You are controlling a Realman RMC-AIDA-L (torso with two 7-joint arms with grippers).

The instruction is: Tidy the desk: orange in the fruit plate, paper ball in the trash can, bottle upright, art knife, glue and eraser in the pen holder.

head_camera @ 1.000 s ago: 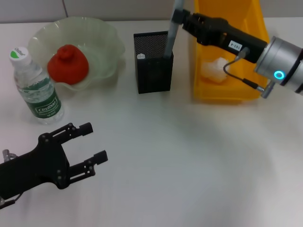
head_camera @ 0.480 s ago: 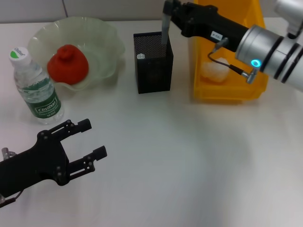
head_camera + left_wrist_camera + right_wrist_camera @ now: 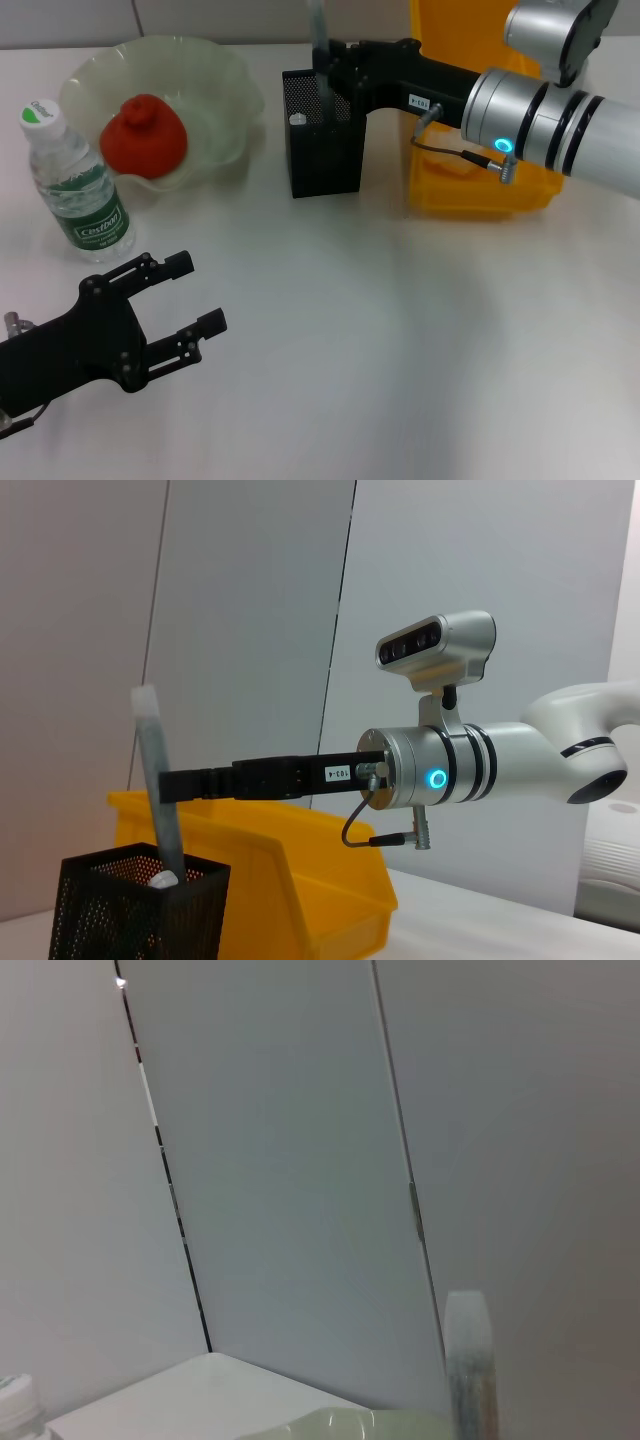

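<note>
Right arm (image 3: 560, 125): silver w/ black bands, blue LED ring, thin cable, white label on black gripper (image 3: 335, 75). Left gripper (image 3: 190, 305): matte black.

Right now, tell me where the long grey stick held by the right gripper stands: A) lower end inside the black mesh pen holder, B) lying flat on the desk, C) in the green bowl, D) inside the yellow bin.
A: the right gripper holds the grey stick nearly upright, lower end inside the pen holder.
</note>
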